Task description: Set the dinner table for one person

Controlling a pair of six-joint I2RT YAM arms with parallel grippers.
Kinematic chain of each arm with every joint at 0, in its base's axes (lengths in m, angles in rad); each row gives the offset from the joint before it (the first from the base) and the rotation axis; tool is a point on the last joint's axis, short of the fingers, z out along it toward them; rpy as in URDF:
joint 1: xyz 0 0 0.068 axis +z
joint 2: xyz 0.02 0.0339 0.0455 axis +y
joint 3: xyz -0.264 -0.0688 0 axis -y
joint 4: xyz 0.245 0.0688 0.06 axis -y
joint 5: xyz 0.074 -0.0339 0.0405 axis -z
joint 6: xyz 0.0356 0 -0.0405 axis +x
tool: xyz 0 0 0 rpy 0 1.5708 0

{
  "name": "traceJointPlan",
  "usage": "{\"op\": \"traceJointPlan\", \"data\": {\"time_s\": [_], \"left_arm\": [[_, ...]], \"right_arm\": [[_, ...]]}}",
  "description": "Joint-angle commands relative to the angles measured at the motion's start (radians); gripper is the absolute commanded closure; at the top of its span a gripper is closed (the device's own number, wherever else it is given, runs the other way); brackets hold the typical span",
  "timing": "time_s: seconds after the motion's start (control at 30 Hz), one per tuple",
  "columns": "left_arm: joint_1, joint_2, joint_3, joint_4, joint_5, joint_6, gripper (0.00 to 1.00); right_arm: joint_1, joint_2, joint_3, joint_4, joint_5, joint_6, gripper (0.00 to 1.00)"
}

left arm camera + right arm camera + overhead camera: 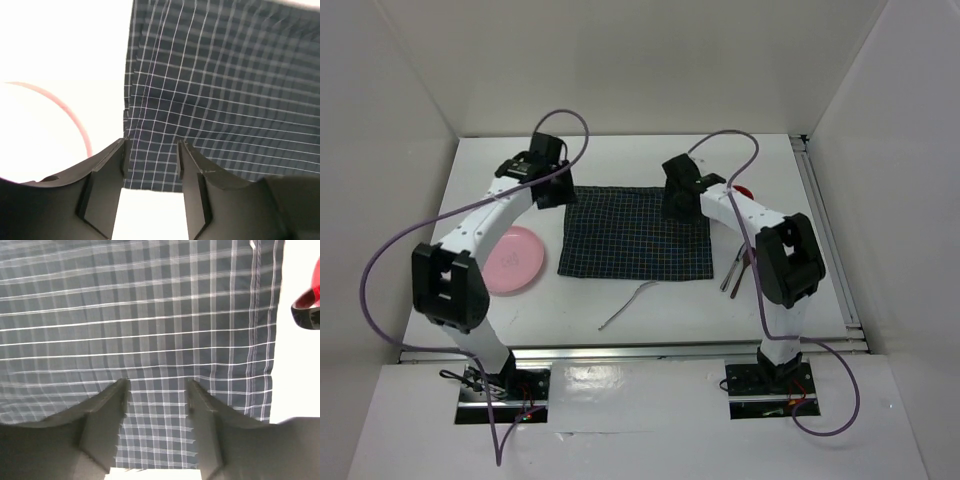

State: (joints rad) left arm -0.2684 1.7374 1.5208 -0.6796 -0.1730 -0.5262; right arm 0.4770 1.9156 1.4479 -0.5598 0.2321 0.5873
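Note:
The white dinner table [620, 160] carries a dark navy checked cloth mat [635, 232] lying flat at its middle. My left gripper [552, 192] hangs over the mat's far left corner; in the left wrist view it [151, 145] is open and empty above the mat's [225, 90] edge. My right gripper [677, 207] hangs over the mat's far right part; in the right wrist view it [157, 385] is open and empty above the cloth [150, 315]. A pink plate [512, 260] lies left of the mat, and its rim [75, 117] also shows in the left wrist view.
A single metal utensil [625, 305] lies in front of the mat. More utensils [735, 272] lie right of the mat, partly hidden by the right arm. A red object [743, 190] sits beyond the mat's far right corner and shows in the right wrist view [306, 302].

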Motion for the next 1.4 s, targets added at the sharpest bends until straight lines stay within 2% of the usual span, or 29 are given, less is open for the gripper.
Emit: {"op": "traceJointPlan", "data": {"time_s": [0.0,0.07,0.1,0.17,0.2,0.23,0.27,0.33,0.47,0.57,0.8,0.93,0.97,1.03,1.07,1.1,1.13,1.23,1.37], "left_arm": [[0.099,-0.128,-0.025,-0.043,-0.057,-0.053,0.41],[0.174,-0.188,-0.124,-0.052,-0.085,-0.124,0.39],[0.263,-0.256,-0.166,-0.052,-0.094,-0.2,0.36],[0.363,-0.329,-0.305,-0.032,-0.03,-0.248,0.26],[0.459,-0.401,-0.356,-0.014,0.057,-0.274,0.24],[0.5,-0.432,-0.449,0.018,0.091,-0.274,0.2],[0.532,-0.455,-0.488,0.031,0.111,-0.285,0.17],[0.589,-0.47,-0.551,0.017,0.13,-0.307,0.04],[0.673,-0.447,-0.609,0.017,0.188,-0.307,0.04],[0.739,-0.411,-0.674,0.078,0.276,-0.298,0.05],[0.758,-0.291,-0.755,0.189,0.305,-0.301,0.08],[0.758,-0.282,-0.777,0.238,0.296,-0.336,0.27],[0.758,-0.273,-0.786,0.247,0.296,-0.336,0.45],[0.758,-0.263,-0.786,0.268,0.313,-0.345,0.64],[0.758,-0.263,-0.786,0.268,0.322,-0.345,0.85],[0.758,-0.263,-0.786,0.268,0.332,-0.345,0.96],[0.758,-0.263,-0.786,0.268,0.333,-0.345,1.0],[0.758,-0.301,-0.736,0.244,0.36,-0.321,1.0],[0.713,-0.425,-0.63,0.226,0.428,-0.272,1.0]], "right_arm": [[0.034,-0.151,0.077,-0.032,0.035,-0.034,0.35],[0.043,-0.184,0.077,-0.041,0.026,-0.034,0.28],[0.043,-0.2,0.077,-0.042,0.006,-0.034,0.26],[0.052,-0.251,0.04,-0.029,-0.014,-0.034,0.23],[0.052,-0.266,0.029,-0.029,-0.028,-0.034,0.2],[0.061,-0.292,0.011,-0.029,-0.028,-0.034,0.2],[0.061,-0.302,0.011,-0.029,-0.028,-0.034,0.18],[0.061,-0.315,-0.01,-0.029,-0.039,-0.034,0.16],[0.071,-0.325,-0.032,-0.04,-0.06,-0.034,0.16],[0.071,-0.334,-0.053,-0.049,-0.06,-0.034,0.16],[0.071,-0.363,-0.089,-0.04,-0.07,-0.034,0.16],[0.071,-0.363,-0.08,-0.051,-0.07,-0.034,0.18],[0.071,-0.363,-0.08,-0.051,-0.07,-0.034,0.18],[0.071,-0.363,-0.08,-0.051,-0.07,-0.034,0.18],[0.071,-0.363,-0.08,-0.051,-0.07,-0.034,0.18],[0.071,-0.363,-0.08,-0.06,-0.07,-0.034,0.19],[0.061,-0.363,-0.07,-0.06,-0.07,-0.034,0.19],[0.052,-0.374,-0.061,-0.08,-0.07,-0.034,0.19],[0.052,-0.412,-0.061,-0.1,-0.06,-0.034,0.19]]}}
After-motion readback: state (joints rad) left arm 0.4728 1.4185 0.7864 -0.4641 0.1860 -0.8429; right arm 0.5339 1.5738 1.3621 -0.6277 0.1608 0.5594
